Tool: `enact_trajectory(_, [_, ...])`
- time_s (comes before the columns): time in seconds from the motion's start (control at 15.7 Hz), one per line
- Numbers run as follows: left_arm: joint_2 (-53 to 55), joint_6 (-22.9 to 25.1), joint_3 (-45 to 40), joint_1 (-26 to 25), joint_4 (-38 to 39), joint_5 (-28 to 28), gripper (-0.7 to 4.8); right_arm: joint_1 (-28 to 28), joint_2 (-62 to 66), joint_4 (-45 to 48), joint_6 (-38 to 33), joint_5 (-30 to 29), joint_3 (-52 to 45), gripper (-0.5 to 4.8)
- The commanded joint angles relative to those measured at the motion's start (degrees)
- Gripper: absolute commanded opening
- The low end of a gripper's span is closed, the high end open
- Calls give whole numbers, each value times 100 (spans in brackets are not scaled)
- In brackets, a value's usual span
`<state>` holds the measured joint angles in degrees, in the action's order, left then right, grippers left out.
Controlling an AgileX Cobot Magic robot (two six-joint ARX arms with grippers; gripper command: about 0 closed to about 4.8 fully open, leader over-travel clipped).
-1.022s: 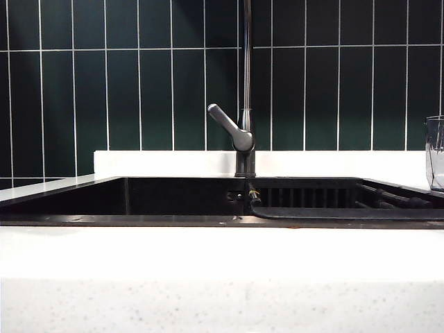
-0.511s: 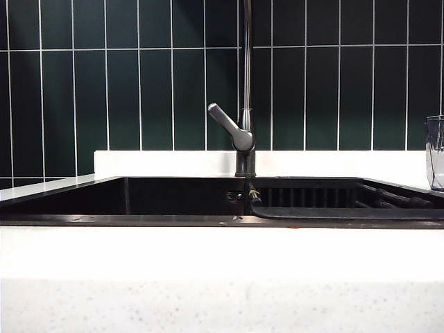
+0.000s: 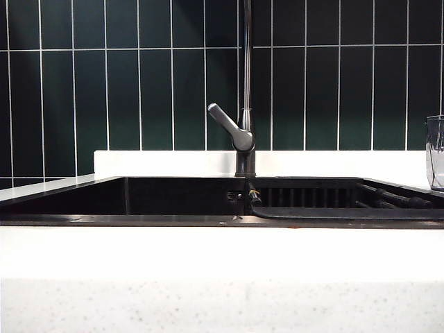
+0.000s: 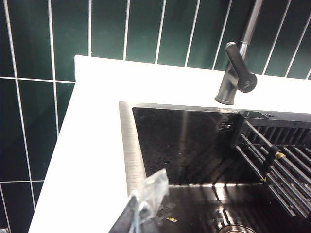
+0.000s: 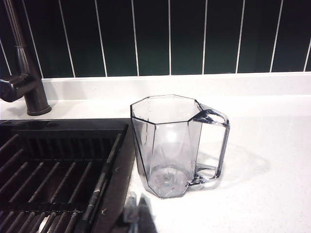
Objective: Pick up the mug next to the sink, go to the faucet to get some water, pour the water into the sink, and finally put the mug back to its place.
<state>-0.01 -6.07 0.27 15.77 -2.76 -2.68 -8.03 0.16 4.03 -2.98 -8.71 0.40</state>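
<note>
Dark green tiles (image 3: 139,90) with pale grout cover the wall behind a white speckled countertop (image 3: 222,263) that holds the sink (image 3: 104,201).

The left gripper (image 4: 146,204) shows only in the left wrist view, as a clear-tipped pair of fingers closed on something thin; it hangs over the near corner of the sink (image 4: 194,150), above the brushed metal rim, well apart from the faucet (image 4: 235,77).

The right gripper (image 5: 136,211) appears at the edge of the right wrist view, its fingertips closed on each other and empty. It sits just in front of the mug (image 5: 172,143), not touching it.

The mug stands upright on the countertop (image 5: 272,170), just beside the sink's rim (image 5: 112,160), with its handle turned away from the sink. It looks empty. In the exterior view the mug (image 3: 436,152) is partly cut off by the frame's edge, on the counter beside the sink's ribbed black rack (image 3: 312,194).

The faucet (image 3: 244,139) rises behind the sink at its middle, its lever slanting up and away from the mug. Neither arm is visible in the exterior view.
</note>
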Motion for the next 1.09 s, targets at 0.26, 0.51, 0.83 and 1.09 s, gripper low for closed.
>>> enact_trajectory(0.26, [2, -15, 15, 4, 96, -9, -5, 2, -2, 66, -179, -42, -35, -1])
enact_trajectory(0.51, [2, -15, 15, 4, 96, -9, -5, 0, -2, 63, -190, -33, -35, -1])
enact_trajectory(0.83, [2, -17, 15, -166, 103, -9, -5, 0, -2, 55, -190, -33, -35, -1])
enact_trajectory(1.09, [2, -15, 15, -1401, 221, -118, -5, 0, -2, 46, -190, -35, -35, -1])
